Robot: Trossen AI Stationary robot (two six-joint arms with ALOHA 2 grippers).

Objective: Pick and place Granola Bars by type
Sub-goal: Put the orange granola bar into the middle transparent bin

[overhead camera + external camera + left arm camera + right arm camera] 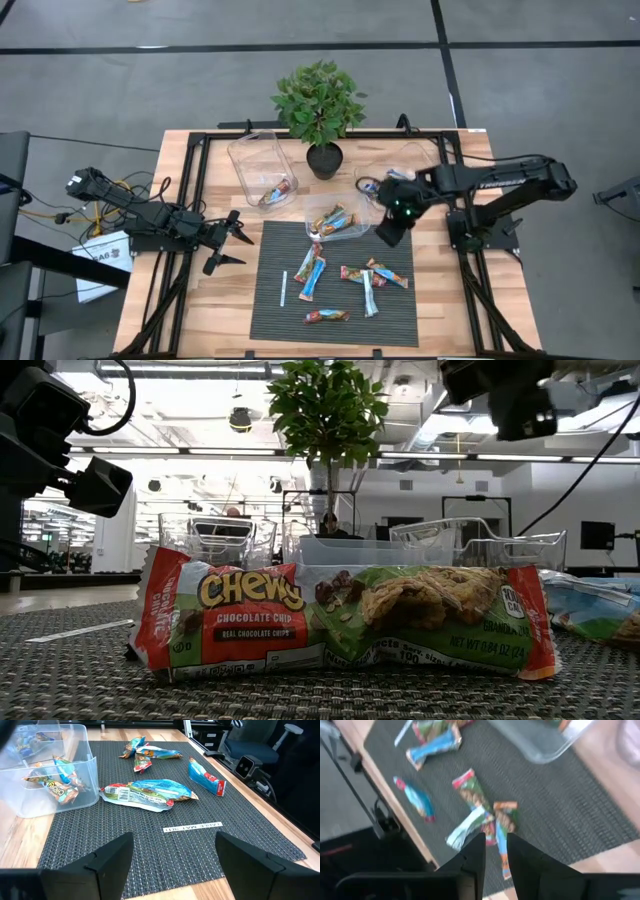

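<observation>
Hovering right claw [388,232] nearly closed, empty, above Granola Bars [357,274], left claw [228,243] open beside mat.

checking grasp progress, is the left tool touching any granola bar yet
Apart. The high view shows the left tool open over bare wood, clear of the shiny multicoloured granola bars on the dark mat.

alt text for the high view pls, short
Granola bars lie scattered on a dark mat, some in clear bins. The left gripper waits open at the mat's left edge; the right gripper hangs over the upper right.
</observation>
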